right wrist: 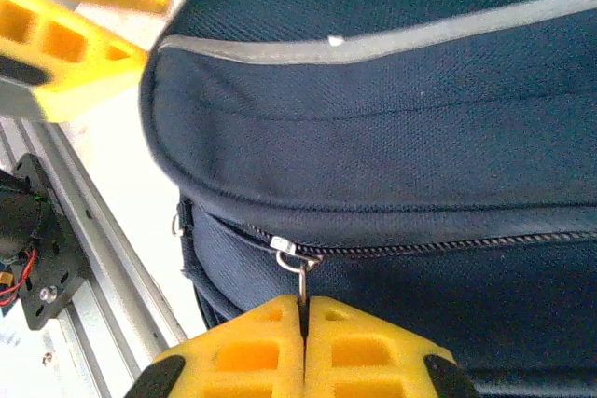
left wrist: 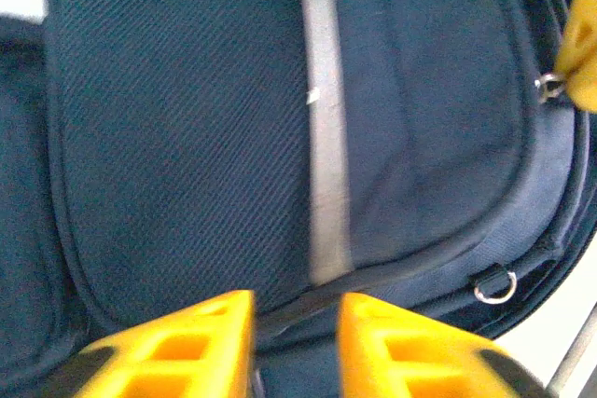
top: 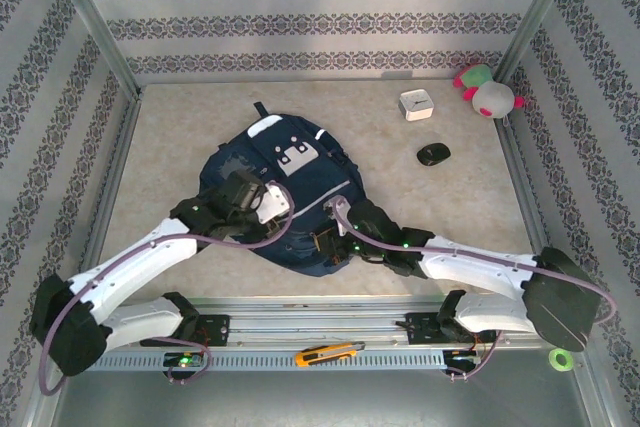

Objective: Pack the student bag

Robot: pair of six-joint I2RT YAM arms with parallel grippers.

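One each: student bag (top: 310,187), mouse (top: 433,154), white box (top: 415,105), plush toy (top: 488,92), knife (top: 328,354), tape roll (top: 561,359).

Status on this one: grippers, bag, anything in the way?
Right gripper shut on zipper pull. Left gripper open over front pocket seam. Student bag flat on table, zipper closed. Mouse, white box far right, clear.

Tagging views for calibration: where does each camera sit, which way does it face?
Top external: above and behind the arm bases, looking down on the table; both arms reach the student bag.
Left wrist: faces the bag's grey stripe; left gripper open.
Right wrist: faces the zipper; right gripper shut on the zipper pull.
Shared: both wrist views show the stripe.
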